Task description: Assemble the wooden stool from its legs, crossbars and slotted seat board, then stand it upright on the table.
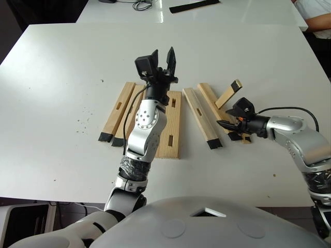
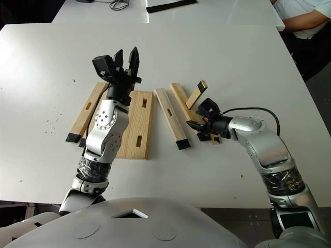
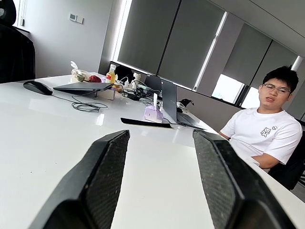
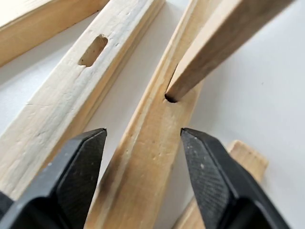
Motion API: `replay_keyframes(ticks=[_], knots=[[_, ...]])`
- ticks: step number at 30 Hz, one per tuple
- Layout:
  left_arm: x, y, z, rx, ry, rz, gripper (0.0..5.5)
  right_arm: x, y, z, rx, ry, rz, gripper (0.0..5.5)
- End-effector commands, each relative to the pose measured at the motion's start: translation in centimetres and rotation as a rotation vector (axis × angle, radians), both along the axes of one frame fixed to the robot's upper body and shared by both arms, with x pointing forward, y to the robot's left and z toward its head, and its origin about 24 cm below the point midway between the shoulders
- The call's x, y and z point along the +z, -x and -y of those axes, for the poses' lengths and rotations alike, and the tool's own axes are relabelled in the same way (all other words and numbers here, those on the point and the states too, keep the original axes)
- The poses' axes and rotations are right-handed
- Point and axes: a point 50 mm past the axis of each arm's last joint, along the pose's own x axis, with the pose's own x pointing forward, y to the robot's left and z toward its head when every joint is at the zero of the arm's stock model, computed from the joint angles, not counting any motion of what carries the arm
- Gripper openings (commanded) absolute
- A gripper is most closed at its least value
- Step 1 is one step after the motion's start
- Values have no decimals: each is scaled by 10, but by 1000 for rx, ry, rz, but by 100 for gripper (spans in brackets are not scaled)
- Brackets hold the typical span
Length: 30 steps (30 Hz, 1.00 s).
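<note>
Lying flat and unassembled across the middle of the white table [image 1: 62, 62], the stool parts take up centre frame. The seat board [image 1: 175, 124] shows its slots, a left pair of legs [image 1: 117, 111] with black feet lies side by side just left of it, and a right pair of legs [image 1: 200, 114] lies just right of it. Rising from the lower middle of the frame, the left forearm crosses over the board and hides its left half and part of the nearer leg. The left claw [image 1: 163, 56] is held up above the board's far end, spread wide with nothing between its fingers. Its wrist view looks between those fingers to a black strip [image 3: 143, 122], a laptop [image 3: 83, 87] and a mouse [image 3: 35, 87] on the far table. The right claw [image 4: 143, 133] sits low at right of centre, spread and straddling the outer leg [image 4: 152, 152] of the right pair, with a finger on either side and no clear contact. A crossbar [image 1: 228, 94] angles off from that leg toward the upper right, its near end meeting a hole in the leg right in front of the claw; whether it is seated cannot be told. A short wood piece [image 4: 245, 157] lies just beside that leg, partly under the claw. Dark specks [image 1: 83, 121] dot the table at left of the frame.
</note>
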Motion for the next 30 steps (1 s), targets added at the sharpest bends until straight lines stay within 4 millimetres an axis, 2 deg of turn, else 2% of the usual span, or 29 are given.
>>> replay_keyframes(ticks=[1,5,12,17,23,30], knots=[[-2,8,18,-38,102,-43,247,-5,0,-2,-56,15,-8,288],[-2,8,20,-49,95,-44,247,-3,0,-7,-89,-9,8,288],[-1,7,22,-60,93,-43,247,-22,10,-8,-106,64,-54,288],[-2,6,22,-61,93,-44,247,-27,16,-5,-122,81,-76,288],[-2,3,21,-50,97,-44,247,-26,12,-2,-179,77,-44,212],[11,-7,2,70,137,-5,247,-20,2,-6,-252,-3,-9,209]])
